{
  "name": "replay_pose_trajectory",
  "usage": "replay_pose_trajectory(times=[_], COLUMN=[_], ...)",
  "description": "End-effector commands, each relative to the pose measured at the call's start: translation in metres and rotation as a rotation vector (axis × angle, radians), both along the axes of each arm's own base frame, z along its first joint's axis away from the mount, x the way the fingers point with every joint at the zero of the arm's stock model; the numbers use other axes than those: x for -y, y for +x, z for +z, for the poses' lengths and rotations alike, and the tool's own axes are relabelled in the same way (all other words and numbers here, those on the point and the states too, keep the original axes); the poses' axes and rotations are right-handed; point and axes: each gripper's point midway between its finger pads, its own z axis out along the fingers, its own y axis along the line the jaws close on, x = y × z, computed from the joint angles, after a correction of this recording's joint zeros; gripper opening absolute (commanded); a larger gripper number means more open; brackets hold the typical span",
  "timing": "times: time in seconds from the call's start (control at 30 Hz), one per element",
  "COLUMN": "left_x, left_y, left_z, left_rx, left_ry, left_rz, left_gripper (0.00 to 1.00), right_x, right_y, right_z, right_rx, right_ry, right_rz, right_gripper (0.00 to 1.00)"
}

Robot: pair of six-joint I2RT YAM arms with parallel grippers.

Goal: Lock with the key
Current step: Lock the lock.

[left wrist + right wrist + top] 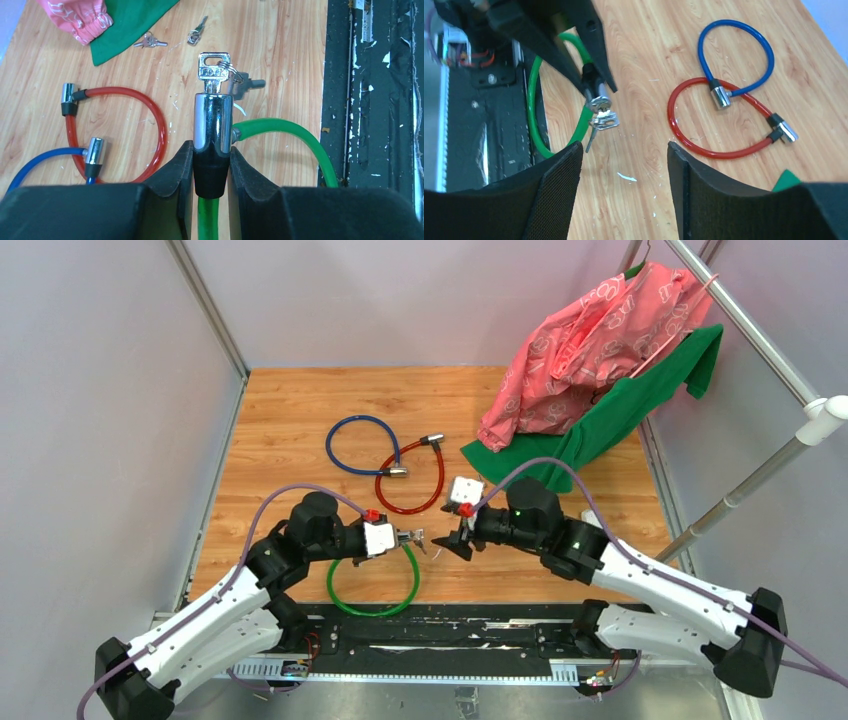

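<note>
From where I stood, the left gripper (211, 150) was closed most of the way on the black collar of the lock cylinder (212, 117), the chrome barrel that ends the green cable (295, 131). The key (214, 70) sat pushed into the free end of that barrel, its square head sticking out toward the right arm. A second key (248, 83) hung from its little ring. The key's head carried a stamped mark, but I could not read it for certain. The right gripper (623, 152) stood part open just beside the key, touching nothing and holding nothing. The green loop hung in the air over the near edge of the wooden desk (290, 410). Farther back a red cable (159, 125) and a blue cable (40, 157) lay overlapping, each with its own silver end piece, well apart from the grippers. Two more small key bunches (149, 42) (196, 33) lay loose on the wood near the hem of a green cloth (600, 425). A pink patterned garment (590, 340) was draped above it at the far right, beside a slanted metal rail (740, 490).
</note>
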Motion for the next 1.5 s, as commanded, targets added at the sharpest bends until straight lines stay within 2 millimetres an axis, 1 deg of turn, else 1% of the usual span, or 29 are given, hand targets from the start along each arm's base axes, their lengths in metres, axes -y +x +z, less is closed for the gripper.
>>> replay_pose_trajectory(times=[0.0,0.03,0.07,0.1,0.17,0.2,0.23,0.3,0.33,0.43,0.53,0.67,0.83,1.1,1.13,1.17,1.2,1.23,1.27,1.3,1.33,1.4,1.47], left_x=[-0.001,-0.001,-0.002,-0.002,-0.003,-0.003,-0.003,-0.003,-0.003,-0.003,-0.003,-0.003,-0.003,-0.002,-0.002,-0.002,-0.002,-0.002,-0.002,-0.002,-0.002,-0.002,-0.003], left_y=[0.002,0.003,0.004,0.004,0.004,0.004,0.004,0.003,0.003,0.002,0.001,0.002,0.001,0.002,0.002,0.002,0.002,0.002,0.001,0.001,0.001,0.001,0.001], left_z=[0.003,0.003,0.003,0.003,0.002,0.002,0.002,0.002,0.003,0.002,0.003,0.003,0.003,0.003,0.003,0.004,0.004,0.003,0.003,0.003,0.002,0.001,0.0], left_rx=[0.049,0.054,0.06,0.064,0.074,0.075,0.077,0.076,0.074,0.067,0.062,0.059,0.053,0.056,0.056,0.058,0.057,0.056,0.053,0.051,0.047,0.045,0.044], left_ry=[-0.005,-0.004,-0.001,0.001,0.004,0.003,0.0,-0.003,-0.006,-0.007,-0.013,-0.01,-0.012,-0.014,-0.014,-0.015,-0.014,-0.014,-0.016,-0.016,-0.015,-0.01,-0.003], left_rz=[-0.003,-0.003,-0.001,-0.001,-0.003,-0.004,-0.003,-0.003,-0.002,-0.001,-0.001,0.002,0.008,0.0,0.001,0.001,0.001,0.001,0.001,0.001,0.002,0.005,0.003], left_gripper=[0.0,0.0,0.0,0.0,0.0,0.0,0.0,0.0,0.0,0.0,0.0,0.0,0.0,0.0,0.0,0.0,0.0,0.0,0.0,0.0,0.0,0.0,0.0], right_x=[0.011,0.013,0.017,0.016,0.01,0.006,0.001,-0.005,-0.006,-0.017,-0.026,-0.035,-0.037,-0.044,-0.045,-0.046,-0.047,-0.048,-0.048,-0.048,-0.047,-0.042,-0.031], right_y=[0.014,0.021,0.027,0.025,0.022,0.019,0.017,0.012,0.01,0.005,0.001,-0.006,-0.009,-0.012,-0.011,-0.011,-0.011,-0.011,-0.012,-0.012,-0.012,-0.013,-0.012], right_z=[0.027,0.026,0.021,0.015,0.01,0.004,0.0,-0.01,-0.015,-0.012,-0.012,-0.017,-0.017,-0.028,-0.028,-0.028,-0.028,-0.027,-0.027,-0.028,-0.028,-0.033,-0.041], right_rx=[-0.417,-0.564,-0.754,-0.875,-1.032,-1.107,-1.159,-1.215,-1.234,-1.25,-1.264,-1.297,-1.316,-1.355,-1.355,-1.356,-1.355,-1.355,-1.356,-1.358,-1.358,-1.361,-1.367], right_ry=[0.212,0.258,0.289,0.295,0.316,0.328,0.335,0.299,0.271,0.236,0.197,0.145,0.143,0.099,0.097,0.097,0.103,0.113,0.118,0.119,0.122,0.122,0.129], right_rz=[-0.243,-0.344,-0.457,-0.506,-0.544,-0.554,-0.55,-0.546,-0.556,-0.501,-0.462,-0.426,-0.41,-0.401,-0.398,-0.394,-0.383,-0.376,-0.37,-0.368,-0.37,-0.384,-0.417], right_gripper=[0.63,0.61,0.6,0.58,0.54,0.5,0.48,0.47,0.47,0.55,0.55,0.43,0.35,0.33,0.32,0.3,0.26,0.17,0.13,0.04,0.0,0.0,0.0])
